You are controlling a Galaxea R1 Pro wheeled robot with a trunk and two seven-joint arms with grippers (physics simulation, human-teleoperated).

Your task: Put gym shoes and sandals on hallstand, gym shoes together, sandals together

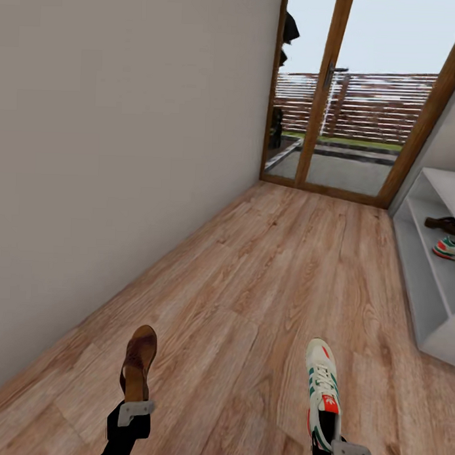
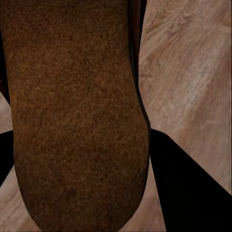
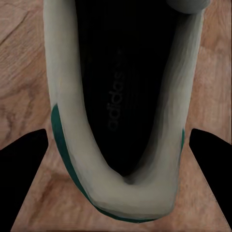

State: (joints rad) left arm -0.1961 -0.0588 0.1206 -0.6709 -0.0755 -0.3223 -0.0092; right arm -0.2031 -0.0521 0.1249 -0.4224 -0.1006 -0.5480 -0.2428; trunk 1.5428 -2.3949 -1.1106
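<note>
My left gripper (image 1: 134,408) is shut on the heel end of a brown sandal (image 1: 139,365), held toe-forward above the corridor floor (image 1: 265,288). In the left wrist view the sandal's sole (image 2: 77,121) lies between the dark fingers (image 2: 193,193). A white gym shoe (image 1: 322,382) with green stripes and a red tongue is held by its heel in my right gripper (image 1: 331,444), which is shut on it. The right wrist view looks into the shoe's dark opening (image 3: 121,96). At the right stands the pale grey hallstand (image 1: 422,280), with a second sandal (image 1: 445,225) and a second gym shoe (image 1: 450,249) on its shelf.
A plain grey wall (image 1: 125,152) runs along the left. A wood-framed glass door (image 1: 336,107) closes the far end of the corridor, with a fence outside. Wood plank floor stretches between me and the door.
</note>
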